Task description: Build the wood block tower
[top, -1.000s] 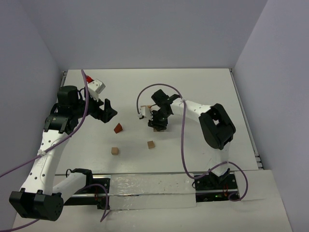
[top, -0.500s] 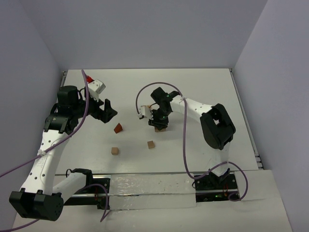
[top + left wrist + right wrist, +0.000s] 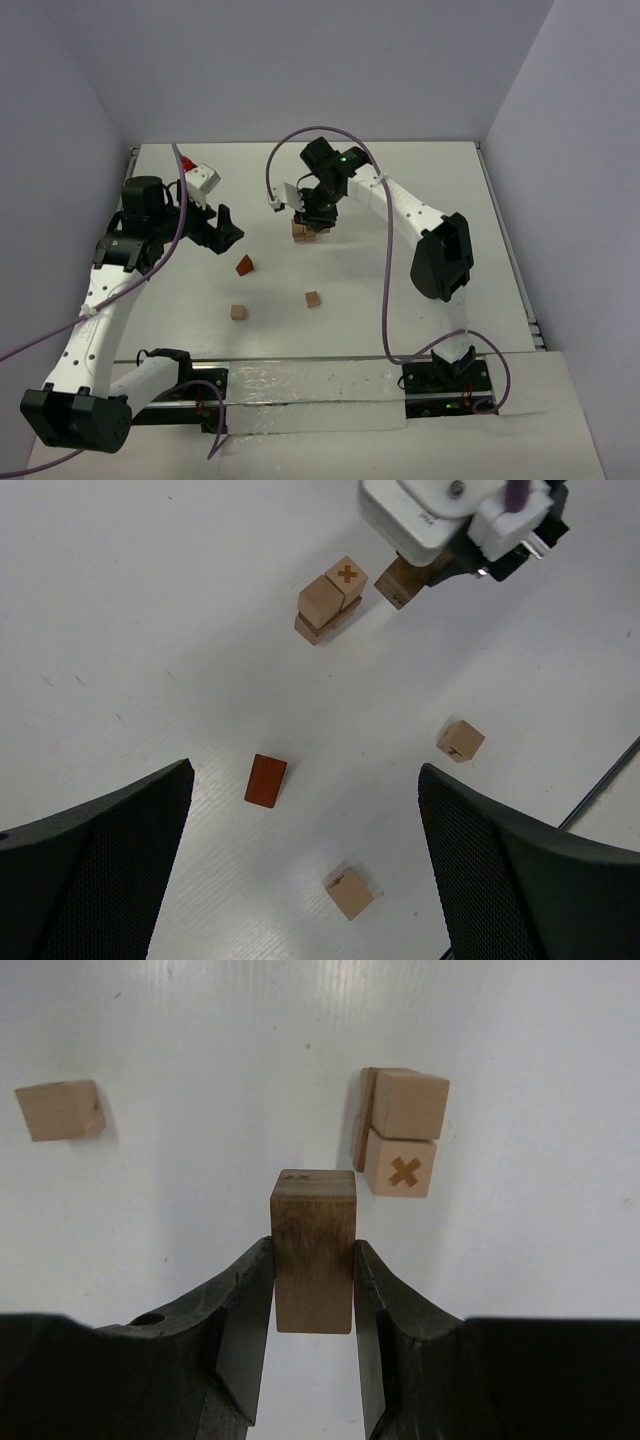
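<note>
Seen from above, the left gripper [image 3: 222, 230] hangs over the left middle of the white table [image 3: 430, 190], its jaws spread wide with nothing between them. The right gripper [image 3: 312, 212] reaches toward the far middle, just beside the partial tower [image 3: 302, 233], a low cluster of tan cubes. Nearer the arm bases lie a reddish-brown wedge [image 3: 244, 265], a loose tan cube [image 3: 237, 312] and a second loose cube [image 3: 313, 299], all well apart from the tower. From the left wrist, two dark mesh-textured fingers [image 3: 100, 870] frame the view, far apart and empty. The wedge lies between them on the table, the two loose cubes are near it, and the tower stands farther off with the right gripper beside it. From the right wrist, the black fingers [image 3: 240, 1320] are closed tight on a brown wooden block [image 3: 313, 1250], gripping its two sides. Just beyond and to its right, not touching it, is the tower: two tan cubes side by side, including an X-marked cube [image 3: 404, 1171].
</note>
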